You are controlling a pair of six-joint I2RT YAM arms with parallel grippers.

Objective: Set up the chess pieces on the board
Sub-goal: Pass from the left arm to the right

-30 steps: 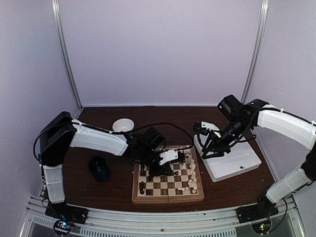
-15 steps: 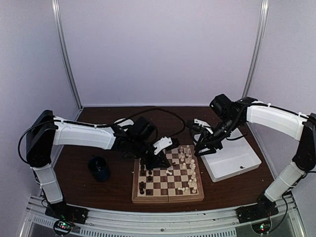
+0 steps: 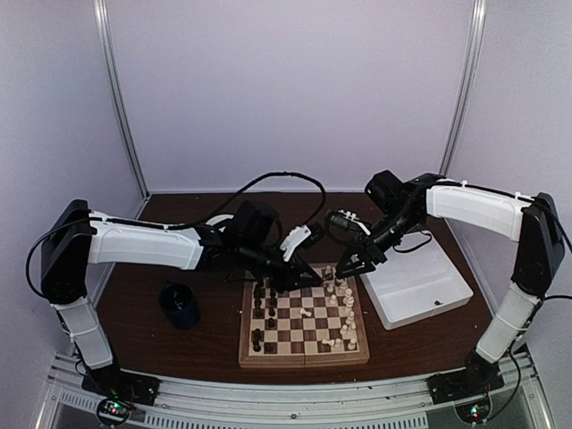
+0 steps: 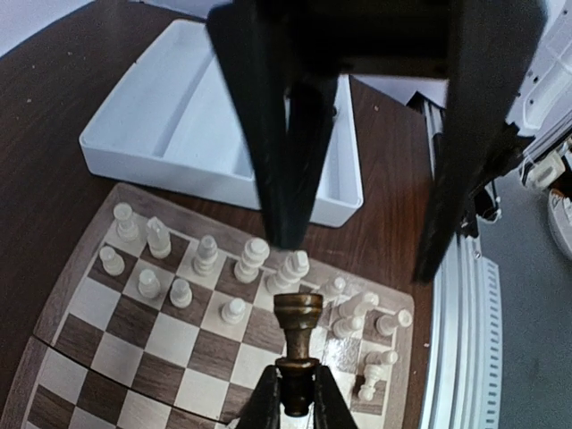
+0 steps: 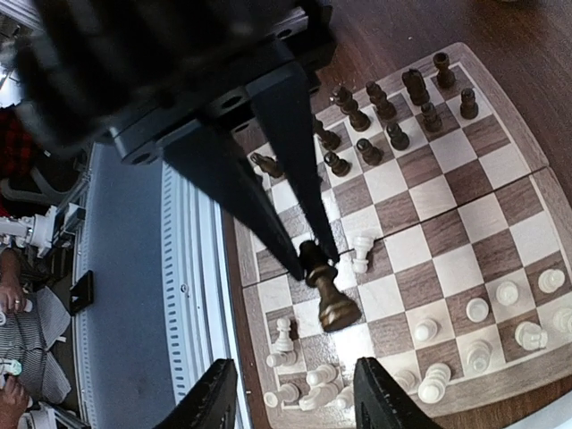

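Note:
The board (image 3: 304, 360) lies near the table's front edge. Dark chess pieces (image 3: 263, 308) stand along its left side and cream ones (image 3: 345, 313) along its right. Two cream pieces (image 5: 313, 380) lie toppled, one near the middle of the board and one toward the front right. My left gripper (image 4: 295, 382) is shut on the head of a dark brown piece (image 4: 298, 332), held in the air over the board. In the right wrist view that piece (image 5: 329, 290) hangs tilted between the left fingers (image 5: 290, 170). My right gripper (image 5: 299, 398) is open and empty, hovering just beyond the held piece, over the cream side.
A white single-compartment tray (image 3: 418, 288) sits right of the board, close to its edge. A dark cup (image 3: 181, 307) stands on the table left of the board. Both arms meet over the board's far edge, their cables arching behind.
The right gripper has swung left from the tray to the board's far right side and opened wider. The left gripper, still holding the dark piece, has risen.

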